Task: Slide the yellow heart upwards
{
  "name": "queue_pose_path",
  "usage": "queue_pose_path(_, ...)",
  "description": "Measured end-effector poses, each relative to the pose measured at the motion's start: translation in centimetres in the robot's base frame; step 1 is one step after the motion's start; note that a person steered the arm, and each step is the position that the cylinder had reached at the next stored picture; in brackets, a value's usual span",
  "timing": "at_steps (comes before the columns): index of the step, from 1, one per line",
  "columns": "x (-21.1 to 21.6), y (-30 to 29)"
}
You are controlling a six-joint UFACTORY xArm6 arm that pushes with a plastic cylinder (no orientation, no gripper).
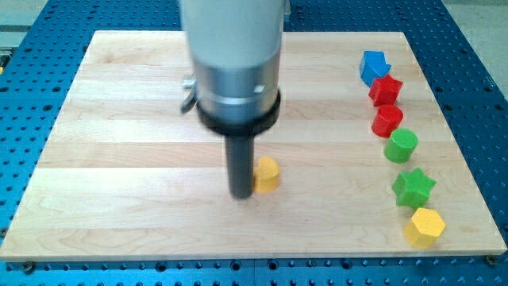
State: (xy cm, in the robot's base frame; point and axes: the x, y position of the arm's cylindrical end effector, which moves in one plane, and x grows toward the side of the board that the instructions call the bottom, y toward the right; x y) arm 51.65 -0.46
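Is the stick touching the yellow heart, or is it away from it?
Touching, it seems. My tip sits right against the left side of the yellow heart, with no wood showing between them.

Several blocks [401, 145]; wooden board [119, 159]

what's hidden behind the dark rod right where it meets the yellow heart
My tip sits against the left side of the yellow heart, covering its left edge. The heart's right part and the wooden board show; anything directly behind the rod cannot be seen.
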Motion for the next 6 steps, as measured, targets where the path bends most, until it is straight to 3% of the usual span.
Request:
queue_pose_path(1, -1.7, 3.8)
queue_pose_path(2, 2.3, 1.3)
queue_pose_path(3, 2.7, 6.2)
queue_pose_path(4, -0.8, 9.5)
queue_pose_path(5, -8.5, 8.5)
queue_pose_path(6, -9.0, 6.6)
